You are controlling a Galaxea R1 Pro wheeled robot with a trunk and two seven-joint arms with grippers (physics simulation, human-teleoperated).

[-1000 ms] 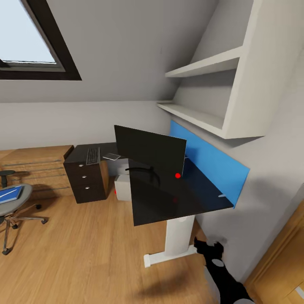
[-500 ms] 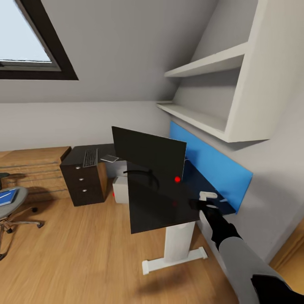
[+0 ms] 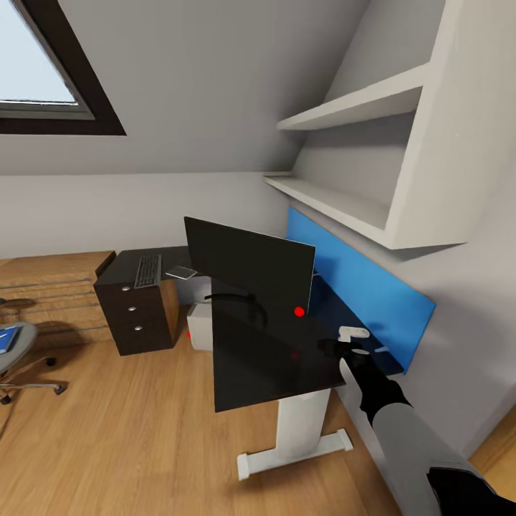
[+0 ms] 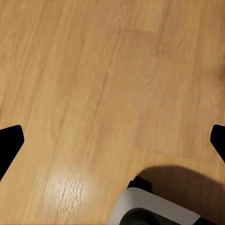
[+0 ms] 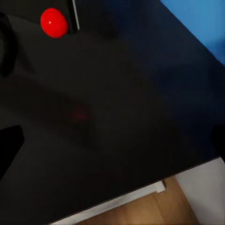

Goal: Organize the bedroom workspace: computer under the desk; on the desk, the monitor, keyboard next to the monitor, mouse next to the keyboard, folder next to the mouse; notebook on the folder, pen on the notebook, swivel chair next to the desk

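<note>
While wooden floor (image 4: 93, 70) stretches below, the black-topped desk (image 3: 265, 358) stands against its blue back panel (image 3: 358, 287), carrying the monitor (image 3: 247, 265). Beyond, the keyboard (image 3: 147, 271) lies on a dark drawer unit (image 3: 136, 315), and the computer (image 3: 199, 326) sits on the floor just beside it. The swivel chair (image 3: 14, 351) is well apart. Over the desk hangs the right tool (image 3: 342, 349), fingers spread, holding nothing; the left tool (image 4: 112, 140) is likewise spread wide above the floor.

The right gripper (image 3: 337, 349) has risen over the desk (image 3: 272, 358); seemingly open.
</note>
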